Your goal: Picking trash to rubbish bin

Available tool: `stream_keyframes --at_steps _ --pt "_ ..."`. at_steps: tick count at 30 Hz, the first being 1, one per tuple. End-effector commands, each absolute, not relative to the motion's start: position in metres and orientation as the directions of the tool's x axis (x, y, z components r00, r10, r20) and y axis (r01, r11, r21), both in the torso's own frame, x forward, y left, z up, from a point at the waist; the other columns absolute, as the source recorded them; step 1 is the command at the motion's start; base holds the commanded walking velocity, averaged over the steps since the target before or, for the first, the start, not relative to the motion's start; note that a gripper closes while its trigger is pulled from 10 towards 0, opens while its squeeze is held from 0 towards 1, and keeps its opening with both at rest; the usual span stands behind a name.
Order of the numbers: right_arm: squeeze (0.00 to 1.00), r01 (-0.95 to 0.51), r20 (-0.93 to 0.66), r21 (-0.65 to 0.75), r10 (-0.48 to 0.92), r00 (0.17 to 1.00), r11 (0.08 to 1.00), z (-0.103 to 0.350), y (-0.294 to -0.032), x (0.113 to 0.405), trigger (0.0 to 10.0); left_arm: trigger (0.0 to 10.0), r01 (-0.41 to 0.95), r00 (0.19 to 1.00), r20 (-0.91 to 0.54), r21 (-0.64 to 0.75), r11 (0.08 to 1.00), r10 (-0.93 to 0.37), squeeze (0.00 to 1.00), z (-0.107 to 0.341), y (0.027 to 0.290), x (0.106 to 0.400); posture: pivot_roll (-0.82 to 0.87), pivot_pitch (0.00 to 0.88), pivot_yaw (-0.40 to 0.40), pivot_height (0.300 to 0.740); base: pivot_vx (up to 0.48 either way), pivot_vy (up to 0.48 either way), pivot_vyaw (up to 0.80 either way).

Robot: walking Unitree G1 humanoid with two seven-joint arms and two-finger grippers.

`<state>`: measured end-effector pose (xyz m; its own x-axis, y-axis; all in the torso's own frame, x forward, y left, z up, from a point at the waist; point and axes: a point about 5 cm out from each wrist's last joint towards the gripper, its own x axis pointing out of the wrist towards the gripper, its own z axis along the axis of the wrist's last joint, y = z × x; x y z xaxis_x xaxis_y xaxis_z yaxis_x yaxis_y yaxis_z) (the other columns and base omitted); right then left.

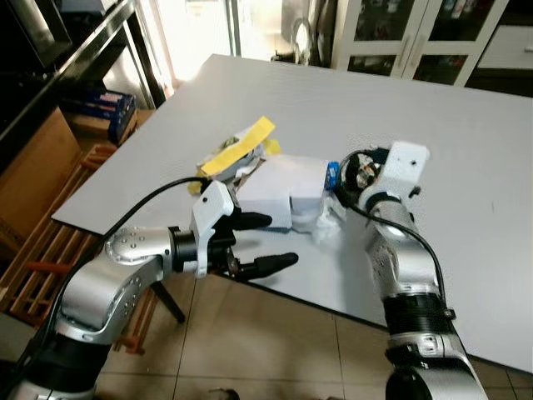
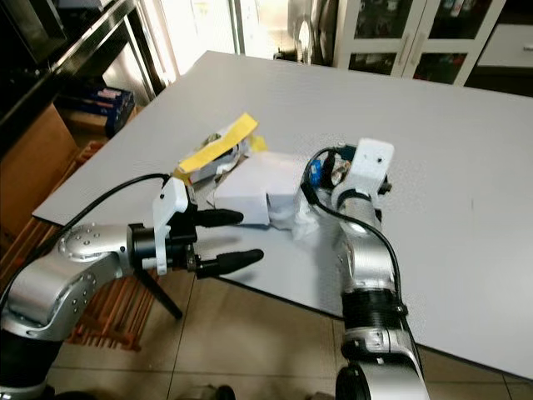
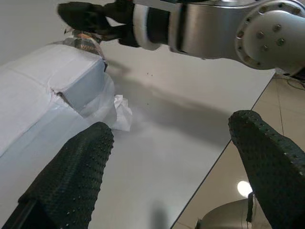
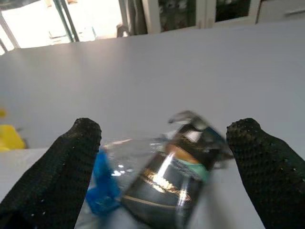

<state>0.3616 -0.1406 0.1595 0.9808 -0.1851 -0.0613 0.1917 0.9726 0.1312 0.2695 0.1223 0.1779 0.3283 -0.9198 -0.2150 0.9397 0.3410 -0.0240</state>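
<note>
Both silver arms reach over the grey table's (image 1: 466,167) near edge. Just short of the white box (image 1: 279,193), the left gripper (image 1: 262,242) gapes wide, holding nothing. Beyond the box's far corner, the right gripper (image 4: 164,167) spreads either side of a crushed plastic bottle (image 4: 167,171), blue cap (image 4: 102,183) toward the box, long axis along the tabletop; contact unclear. Yellow wrappers (image 1: 241,146) lie behind the box.

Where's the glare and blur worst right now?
Eye views: the window beyond the table is blown out white. Right wrist view: the crushed bottle between the open fingers is smeared. Left wrist view: sharp, with a bright spot on the floor.
</note>
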Motion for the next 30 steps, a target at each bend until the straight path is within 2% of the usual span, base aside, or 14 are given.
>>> stream_keyframes --at_steps 1,14,21,22,23,24,25,26,30 --pt "0.0 0.213 -0.102 0.142 -0.2 0.974 0.967 0.153 -0.14 0.364 10.0 10.0 0.942 0.323 -0.214 -0.026 0.335 -0.922 0.0 0.182 0.124 0.268 0.06 0.12 0.038 0.74 0.0 0.0 0.0" --pt "0.0 0.289 -0.147 0.211 -0.262 0.954 0.934 0.148 -0.149 0.377 10.0 10.0 0.939 0.328 -0.229 -0.026 0.342 -0.916 0.0 0.181 0.125 0.266 0.07 0.123 0.046 0.74 0.0 0.0 0.0" --pt "0.0 0.365 -0.25 0.312 -0.295 0.922 0.877 0.137 -0.159 0.381 10.0 10.0 0.936 0.336 -0.235 -0.02 0.35 -0.912 0.0 0.181 0.126 0.266 0.08 0.126 0.046 0.74 0.0 0.0 0.0" --pt "0.0 0.373 -0.262 0.323 -0.296 0.918 0.87 0.134 -0.16 0.381 9.6 10.0 0.936 0.338 -0.236 -0.018 0.352 -0.911 0.0 0.181 0.126 0.266 0.08 0.126 0.046 0.74 0.0 0.0 0.0" --pt "0.0 0.378 -0.272 0.331 -0.296 0.916 0.865 0.132 -0.16 0.381 6.9 10.0 0.936 0.338 -0.236 -0.017 0.352 -0.911 0.0 0.181 0.126 0.266 0.08 0.126 0.046 0.74 0.0 0.0 0.0" --pt "0.0 0.38 -0.285 0.342 -0.291 0.914 0.86 0.129 -0.16 0.381 4.9 10.0 0.935 0.339 -0.236 -0.018 0.353 -0.911 0.0 0.181 0.126 0.265 0.08 0.126 0.046 0.74 0.0 0.0 0.0" --pt "0.0 0.387 -0.3 0.356 -0.289 0.909 0.85 0.126 -0.16 0.38 1.4 10.0 0.935 0.34 -0.237 -0.018 0.354 -0.91 0.0 0.18 0.126 0.265 0.08 0.126 0.046 0.74 0.0 0.0 0.0" --pt "0.0 0.396 -0.316 0.368 -0.288 0.904 0.841 0.123 -0.161 0.38 0.0 10.0 0.935 0.34 -0.238 -0.019 0.355 -0.91 0.0 0.18 0.126 0.265 0.08 0.126 0.046 0.74 0.0 0.0 0.0" --pt "0.0 0.411 -0.342 0.395 -0.283 0.896 0.822 0.118 -0.161 0.378 0.0 10.0 0.934 0.344 -0.24 -0.016 0.357 -0.908 0.0 0.18 0.127 0.264 0.09 0.128 0.043 0.74 0.0 0.0 0.0"
